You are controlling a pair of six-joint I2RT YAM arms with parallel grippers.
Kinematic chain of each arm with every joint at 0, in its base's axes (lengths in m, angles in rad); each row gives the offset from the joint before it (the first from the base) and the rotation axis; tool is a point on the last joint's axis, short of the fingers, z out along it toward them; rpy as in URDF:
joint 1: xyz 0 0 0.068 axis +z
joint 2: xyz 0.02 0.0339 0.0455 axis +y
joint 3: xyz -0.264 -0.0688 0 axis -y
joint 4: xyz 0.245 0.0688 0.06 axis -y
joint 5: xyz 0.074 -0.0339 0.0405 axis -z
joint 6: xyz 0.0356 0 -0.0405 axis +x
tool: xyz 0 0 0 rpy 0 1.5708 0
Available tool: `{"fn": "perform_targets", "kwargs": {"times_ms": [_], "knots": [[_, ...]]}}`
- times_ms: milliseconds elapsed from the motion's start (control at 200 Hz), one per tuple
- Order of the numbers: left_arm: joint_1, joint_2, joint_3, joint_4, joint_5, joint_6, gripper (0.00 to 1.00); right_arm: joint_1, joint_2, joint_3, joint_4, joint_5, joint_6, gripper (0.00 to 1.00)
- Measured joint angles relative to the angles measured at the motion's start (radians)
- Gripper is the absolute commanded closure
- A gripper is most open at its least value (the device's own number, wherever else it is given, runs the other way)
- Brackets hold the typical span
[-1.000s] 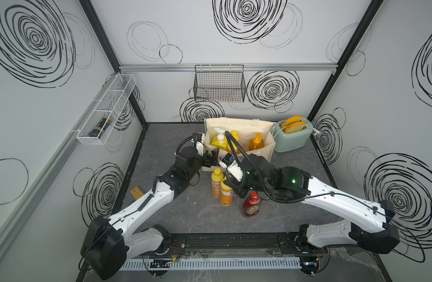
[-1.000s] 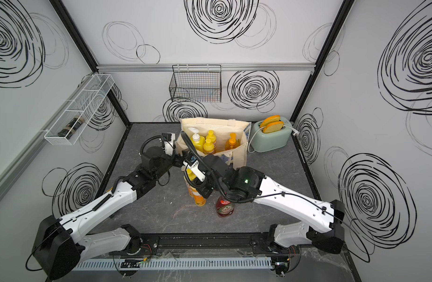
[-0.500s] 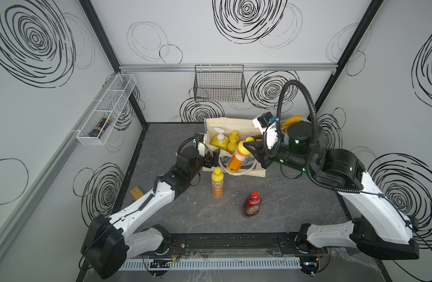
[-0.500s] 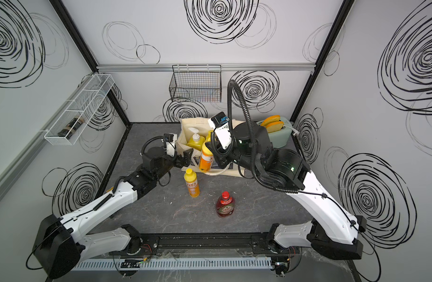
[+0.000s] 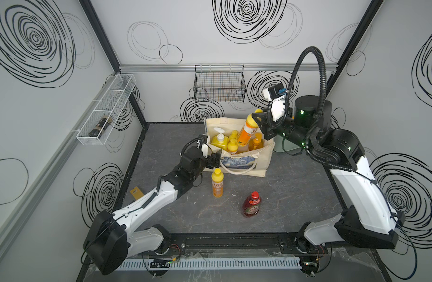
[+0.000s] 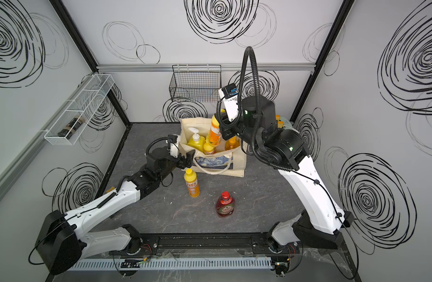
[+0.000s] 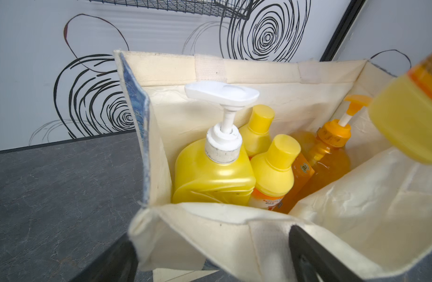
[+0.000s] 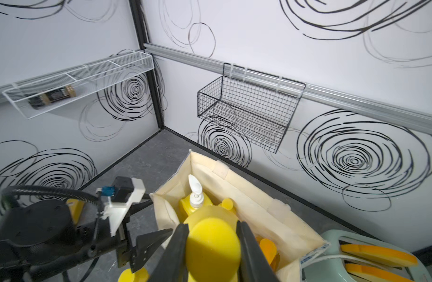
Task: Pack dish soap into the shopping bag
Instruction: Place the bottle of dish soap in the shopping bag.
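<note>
The cream shopping bag stands open at the back of the table. Inside it are a yellow white-pump bottle, small yellow bottles and an orange pump bottle. My right gripper is shut on the cap end of a small yellow dish soap bottle, which hangs tilted over the bag's mouth. My left gripper is open, and the bag's near rim lies between its fingers. In front of the bag, another yellow bottle and the red Fairy bottle stand on the table.
A mint toaster sits to the right of the bag. On the back wall hangs a black wire basket. A white wire shelf on the left wall holds a dark bottle. A yellow card lies by the left arm.
My right arm took a yellow bottle from beside the standing one, lifted it and carried it back over the bag's mouth. The left arm has hardly moved.
</note>
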Motion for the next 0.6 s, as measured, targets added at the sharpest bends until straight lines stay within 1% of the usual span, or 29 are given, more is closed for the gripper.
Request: {"fn": "perform_targets", "kwargs": {"times_ms": [130,290,455,600], "knots": [[-0.001,0.000,0.000,0.000,-0.005,0.001,0.04,-0.094,0.018,-0.063,0.042,-0.027,-0.005,1.00],[-0.005,0.000,0.000,0.002,-0.010,0.004,0.04,-0.176,0.034,-0.171,0.107,-0.089,-0.004,1.00],[-0.008,0.003,0.000,0.006,-0.013,0.006,0.04,-0.206,0.068,-0.230,0.179,-0.146,-0.003,1.00],[-0.009,0.003,0.000,0.006,-0.013,0.008,0.04,-0.212,0.084,-0.261,0.229,-0.164,-0.008,1.00]]}}
